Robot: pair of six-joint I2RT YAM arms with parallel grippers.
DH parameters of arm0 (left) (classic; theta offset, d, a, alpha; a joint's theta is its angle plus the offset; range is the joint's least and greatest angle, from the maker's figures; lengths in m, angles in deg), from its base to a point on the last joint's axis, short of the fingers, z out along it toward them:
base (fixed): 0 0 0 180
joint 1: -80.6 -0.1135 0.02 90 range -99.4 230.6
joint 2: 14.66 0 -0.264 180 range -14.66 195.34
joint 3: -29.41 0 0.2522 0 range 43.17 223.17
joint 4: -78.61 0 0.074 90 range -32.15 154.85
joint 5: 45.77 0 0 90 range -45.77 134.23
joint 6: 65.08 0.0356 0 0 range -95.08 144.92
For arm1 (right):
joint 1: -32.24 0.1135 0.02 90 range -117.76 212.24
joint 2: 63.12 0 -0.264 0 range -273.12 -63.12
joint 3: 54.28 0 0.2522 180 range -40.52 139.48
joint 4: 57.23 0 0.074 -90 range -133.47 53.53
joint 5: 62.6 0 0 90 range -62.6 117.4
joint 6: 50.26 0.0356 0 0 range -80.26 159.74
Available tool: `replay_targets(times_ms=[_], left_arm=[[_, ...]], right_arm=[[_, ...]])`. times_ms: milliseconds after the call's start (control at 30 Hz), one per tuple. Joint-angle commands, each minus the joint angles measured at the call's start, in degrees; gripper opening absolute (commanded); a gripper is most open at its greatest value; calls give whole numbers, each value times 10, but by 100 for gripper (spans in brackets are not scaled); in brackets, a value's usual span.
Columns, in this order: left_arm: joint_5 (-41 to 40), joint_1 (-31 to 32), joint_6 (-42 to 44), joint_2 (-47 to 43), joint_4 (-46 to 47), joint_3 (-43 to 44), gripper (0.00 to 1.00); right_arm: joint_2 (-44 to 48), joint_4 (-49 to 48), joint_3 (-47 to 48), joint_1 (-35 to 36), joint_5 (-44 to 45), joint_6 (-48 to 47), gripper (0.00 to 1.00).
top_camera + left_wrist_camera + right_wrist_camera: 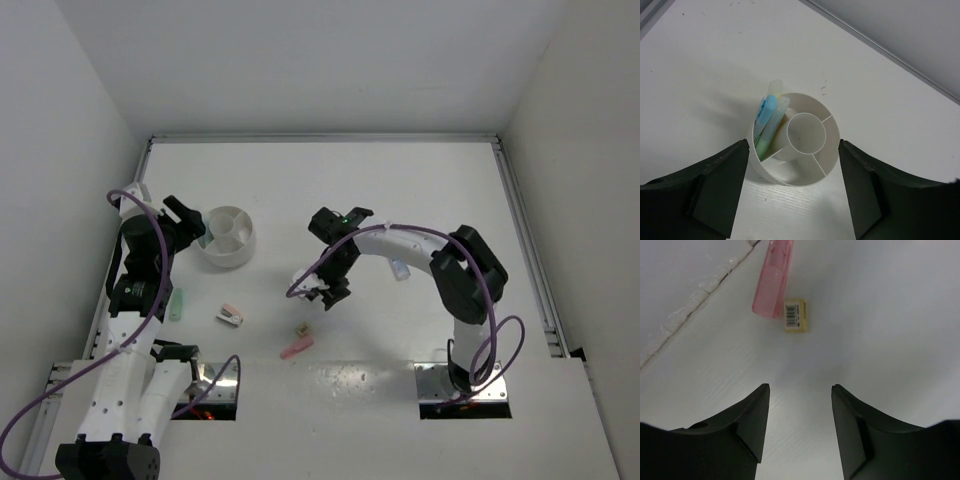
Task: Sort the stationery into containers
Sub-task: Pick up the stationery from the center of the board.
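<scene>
The white divided bowl point(229, 256) stands at the left of the table. In the left wrist view its left compartment point(761, 150) holds a light-blue stick point(768, 108), a yellow one point(782, 106) and a green one point(763, 138). My left gripper point(197, 228) is open and empty just left of the bowl, its fingers point(725, 185) well above the table. My right gripper point(326, 291) is open and empty above the table centre. Ahead of it lie a pink stick point(773, 282) and a tan block point(794, 316). A green stick point(178, 305), a pink-white stapler piece point(230, 316) and a blue-capped bottle point(401, 270) lie loose.
White walls enclose the table on the left, back and right. A metal rail point(527, 240) runs along the right edge. Purple cables loop from both arms. The arm bases point(460, 385) stand at the near edge.
</scene>
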State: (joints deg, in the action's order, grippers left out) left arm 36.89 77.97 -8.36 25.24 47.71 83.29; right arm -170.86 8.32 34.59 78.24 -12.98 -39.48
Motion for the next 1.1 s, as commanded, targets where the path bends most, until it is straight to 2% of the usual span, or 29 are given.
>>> replay_targets(times_ms=[0,433,800,1067], left_arm=[[-6,-7,2,-2,12,10,78],[0,-7,2,-2,12,10,78],[5,-7,2,-2,12,10,78],[5,-7,2,-7,12,10,78]], right_arm=[[-17,-2,8,23,-61,-95,53],[-75,-60,3,97,0,-61,49],[-91,-112,-2,109,31,-30,42],[-97,-112,-8,119,48,-23,38]])
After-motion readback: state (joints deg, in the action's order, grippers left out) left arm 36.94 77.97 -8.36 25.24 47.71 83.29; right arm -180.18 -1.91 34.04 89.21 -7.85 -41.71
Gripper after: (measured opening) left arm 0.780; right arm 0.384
